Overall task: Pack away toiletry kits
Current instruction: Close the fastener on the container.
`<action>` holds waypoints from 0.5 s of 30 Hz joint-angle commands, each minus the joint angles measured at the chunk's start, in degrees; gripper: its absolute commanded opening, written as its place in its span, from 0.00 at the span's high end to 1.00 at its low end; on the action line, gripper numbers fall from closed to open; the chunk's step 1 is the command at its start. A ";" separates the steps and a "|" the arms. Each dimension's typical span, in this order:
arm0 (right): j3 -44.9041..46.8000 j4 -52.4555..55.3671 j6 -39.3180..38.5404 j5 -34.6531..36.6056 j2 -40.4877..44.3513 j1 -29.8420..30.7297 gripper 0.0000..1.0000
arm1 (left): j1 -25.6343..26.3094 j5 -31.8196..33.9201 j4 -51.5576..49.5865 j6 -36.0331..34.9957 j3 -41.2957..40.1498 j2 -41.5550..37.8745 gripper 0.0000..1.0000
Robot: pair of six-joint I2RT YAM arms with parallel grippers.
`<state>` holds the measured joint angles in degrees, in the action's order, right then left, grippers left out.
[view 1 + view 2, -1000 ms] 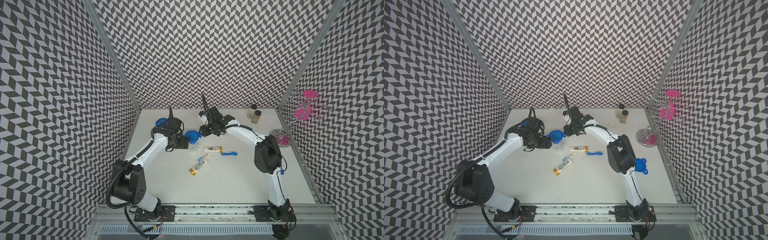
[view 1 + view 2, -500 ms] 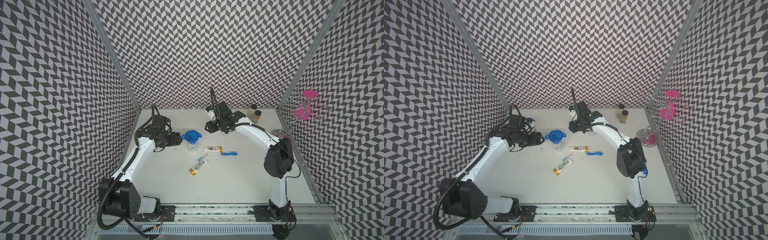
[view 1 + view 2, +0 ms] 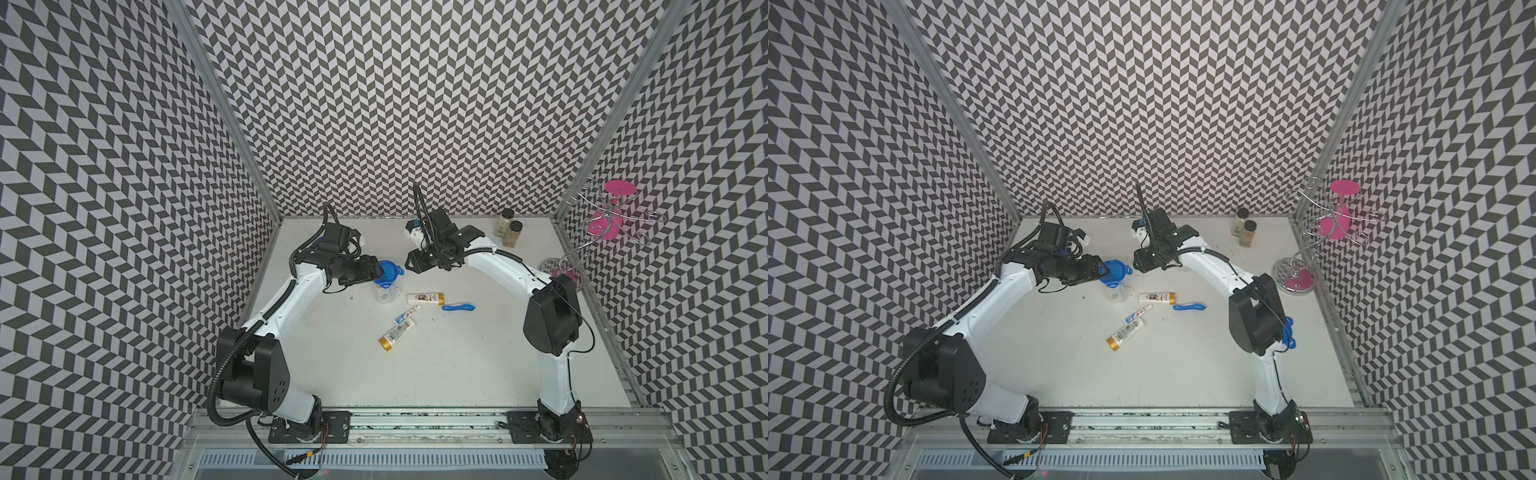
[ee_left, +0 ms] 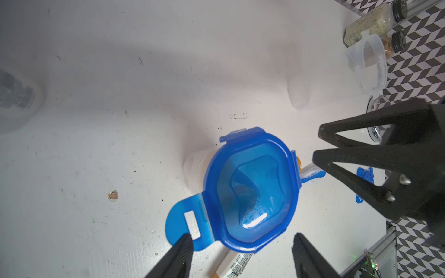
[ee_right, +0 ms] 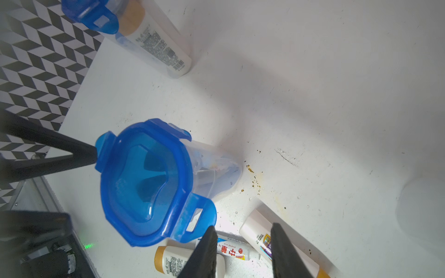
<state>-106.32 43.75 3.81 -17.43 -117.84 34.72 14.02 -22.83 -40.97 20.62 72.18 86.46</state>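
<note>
Cup (image 3: 384, 293) of clear plastic stands upright toward the back of the white table (image 3: 457, 374), left of centre, with a blue lid (image 3: 387, 274) resting on its mouth and the lid's tabs flared outward. The left gripper (image 4: 242, 237) reaches in from the left with its fingers (image 4: 178, 257) spread wide and nothing between them. Seen from the right wrist, one of its tips meets a side tab of the lid. The right gripper (image 5: 243, 231) hangs just right of the cup, its fingers (image 5: 204, 248) parted by a narrow gap and gripping nothing. Near the cup, toward the front, lie a white tube (image 3: 424, 298) with a gold cap, a blue toothbrush (image 3: 457, 307), a toothpaste tube (image 3: 406, 314) and a second white tube (image 3: 397, 333), the last two close together. A second cup (image 5: 144, 36), lidded and holding a tube, stands near the patterned wall. A loose lid (image 3: 1289, 332) peeks from behind the right arm. Two spice jars (image 3: 513, 233) and a wire stand (image 3: 602, 226) occupy the back right.
</note>
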 commanded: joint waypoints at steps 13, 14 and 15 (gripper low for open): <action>-2.60 -0.27 -1.87 -2.70 -3.48 1.05 0.64 | 0.38 -1.69 5.95 0.08 -4.07 1.74 0.34; -2.83 -0.07 -1.88 -2.71 -3.62 1.18 0.64 | 0.54 -1.69 5.90 -0.03 -4.07 1.83 0.34; -2.79 -0.14 -2.01 -2.70 -3.63 1.31 0.64 | 0.65 -1.67 5.96 -0.15 -4.07 2.03 0.34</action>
<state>-107.31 44.18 2.81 -19.14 -120.81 35.20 14.11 -23.51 -36.88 20.67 68.47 88.01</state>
